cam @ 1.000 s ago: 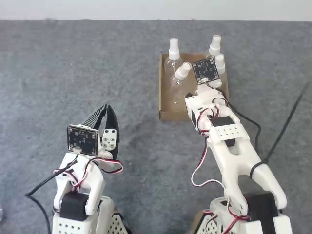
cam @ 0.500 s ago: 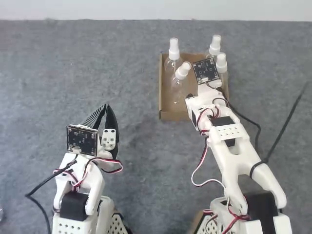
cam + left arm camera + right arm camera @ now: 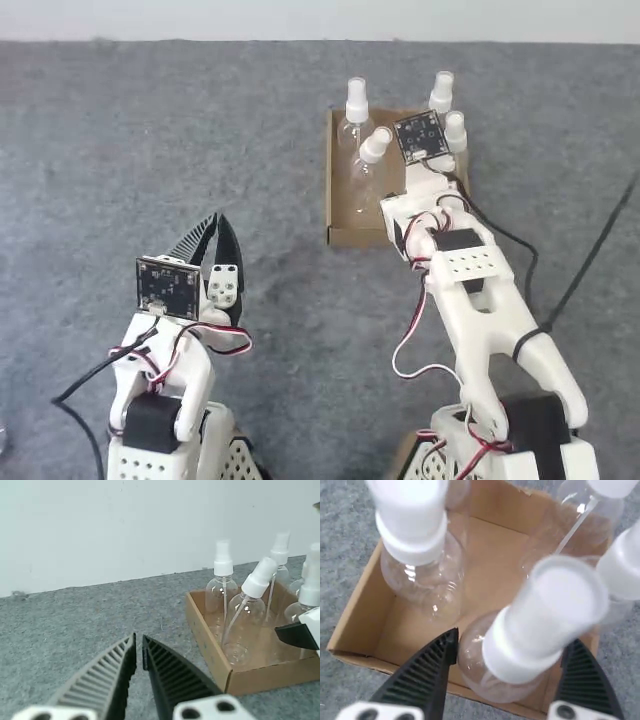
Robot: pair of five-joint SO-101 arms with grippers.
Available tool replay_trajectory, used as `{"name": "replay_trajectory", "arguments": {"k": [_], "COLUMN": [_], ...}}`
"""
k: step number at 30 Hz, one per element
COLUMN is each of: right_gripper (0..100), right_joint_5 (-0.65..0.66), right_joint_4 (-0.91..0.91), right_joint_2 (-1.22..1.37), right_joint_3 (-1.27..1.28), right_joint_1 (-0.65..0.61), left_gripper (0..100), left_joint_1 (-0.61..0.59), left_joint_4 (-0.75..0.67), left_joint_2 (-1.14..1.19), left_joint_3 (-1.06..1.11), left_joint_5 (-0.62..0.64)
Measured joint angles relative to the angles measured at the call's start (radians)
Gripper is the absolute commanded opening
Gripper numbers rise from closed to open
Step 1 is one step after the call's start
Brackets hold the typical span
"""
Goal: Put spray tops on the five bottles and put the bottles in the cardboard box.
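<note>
Currently the cardboard box (image 3: 350, 236) sits on the grey counter (image 3: 200, 130) in the upper middle of the high view, with clear bottles standing inside it, each one wearing a white spray top. One bottle (image 3: 355, 110) stands at the box's upper left corner. A second, the leaning bottle (image 3: 372, 150), tilts just beside it toward the centre. Two more, the far bottle (image 3: 441, 92) and the near bottle (image 3: 455, 128), stand close together at the upper right corner.

The right arm stretches up from the lower right of the frame and its wrist hangs directly over the right half of the box. In the right wrist view the right pincer (image 3: 512, 639) is spread wide, one finger on each side of the centre bottle (image 3: 485, 675), whose spray top (image 3: 545, 615) rises toward the camera. The left-hand finger in that picture lies right against the glass. The spray top hides whether the other finger touches.

The left arm is at the lower left of the high view, well apart from the box. The left pincer (image 3: 218, 222) points toward the top of the frame over bare counter. Its fingers are drawn almost together with a thin slit between the tips, and it holds nothing.
</note>
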Motion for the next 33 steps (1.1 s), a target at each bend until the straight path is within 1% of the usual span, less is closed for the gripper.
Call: {"name": "replay_trajectory", "arguments": {"k": [4, 14, 26, 33], "right_gripper": [27.1, 27.1, 27.0, 27.0], "right_joint_5": [0.0, 0.0, 0.0, 0.0], "right_joint_4": [0.018, 0.212, 0.516, 0.631], "right_joint_2": [-0.025, -0.307, -0.62, -0.864], "right_joint_3": [0.0, 0.0, 0.006, 0.206], "right_joint_1": [0.0, 0.0, 0.0, 0.0], "left_gripper": [1, 1, 1, 1], "left_joint_1": [0.0, 0.0, 0.0, 0.0], "left_joint_4": [0.0, 0.0, 0.0, 0.0], "left_joint_2": [0.0, 0.0, 0.0, 0.0], "left_joint_3": [0.0, 0.0, 0.0, 0.0], "left_joint_5": [0.0, 0.0, 0.0, 0.0]}}
